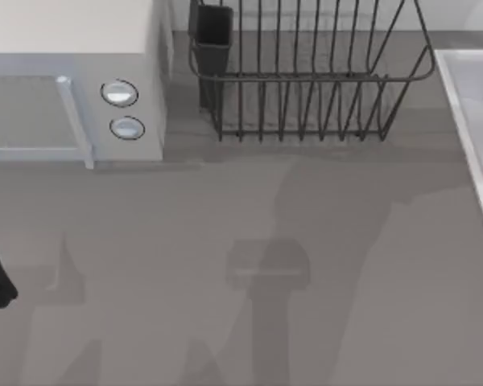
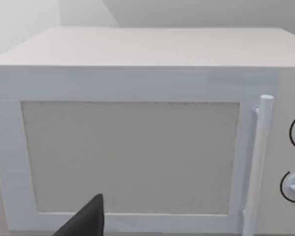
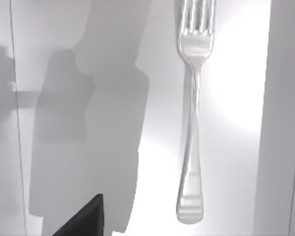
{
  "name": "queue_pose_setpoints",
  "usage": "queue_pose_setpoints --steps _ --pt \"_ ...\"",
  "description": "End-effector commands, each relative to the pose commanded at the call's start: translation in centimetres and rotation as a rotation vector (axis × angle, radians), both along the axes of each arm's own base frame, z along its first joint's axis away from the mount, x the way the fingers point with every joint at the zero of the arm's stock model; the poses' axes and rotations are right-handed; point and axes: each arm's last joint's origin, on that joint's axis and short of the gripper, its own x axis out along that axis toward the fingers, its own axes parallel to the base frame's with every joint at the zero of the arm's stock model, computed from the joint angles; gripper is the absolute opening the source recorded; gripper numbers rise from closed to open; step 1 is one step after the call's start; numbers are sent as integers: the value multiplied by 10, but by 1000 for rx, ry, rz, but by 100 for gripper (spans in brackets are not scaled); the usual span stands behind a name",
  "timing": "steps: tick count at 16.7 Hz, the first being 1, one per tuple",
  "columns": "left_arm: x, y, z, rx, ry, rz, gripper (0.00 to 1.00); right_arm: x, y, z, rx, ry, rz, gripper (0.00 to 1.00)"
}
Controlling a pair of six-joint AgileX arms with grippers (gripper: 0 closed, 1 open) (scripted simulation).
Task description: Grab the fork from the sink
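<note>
- The right arm's fingers (image 3: 86, 216) show as one dark tip in the right wrist view, hanging above the pale floor of the sink (image 3: 236, 113); whether they are spread or pressed together cannot be told from that one tip.
- The fork (image 3: 191, 113) lies flat on the sink floor, just beside a raised wall, with its long handle running parallel to that wall. The dark tip sits off to one side of the handle's end, apart from it and not touching.
- To do this step well, the arm likely needs to shift sideways until the fingers straddle the narrow handle across its width, then come straight down. A slim, shiny fork lying flat gives little to pinch, so a grip near the middle of the handle looks safer than one at the tines, and the fingers should close only once they reach the floor.
- The wall beside the fork may leave little room for the finger on that side; a tilted approach could knock the fork away.
- In the top view the sink's whitish rim (image 1: 467, 129) runs along the right edge of the bench (image 1: 225, 241).
- A dark wire dish rack (image 1: 306, 80) stands at the far edge of the bench, close to the sink, so a wide swing of the arm could catch it.
- The white microwave (image 1: 72, 80) fills the far left corner, well apart from the sink.
- The left arm's fingers (image 2: 83, 221) hang in front of the microwave door; their state cannot be told either.
</note>
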Motion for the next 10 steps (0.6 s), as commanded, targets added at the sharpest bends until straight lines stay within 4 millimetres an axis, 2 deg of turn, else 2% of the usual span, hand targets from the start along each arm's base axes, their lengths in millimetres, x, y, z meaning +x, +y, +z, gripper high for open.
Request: queue_pose_setpoints --steps 3,5,7,10 --pt "0 0 0 0 0 0 100 19 -16 -41 34 114 -7 100" --pt "0 0 0 0 0 0 100 25 -22 -59 50 162 -10 100" --pt "0 0 0 0 0 0 100 27 -25 -68 58 185 -12 100" --pt "0 0 0 0 0 0 100 27 -25 -69 58 186 -12 100"
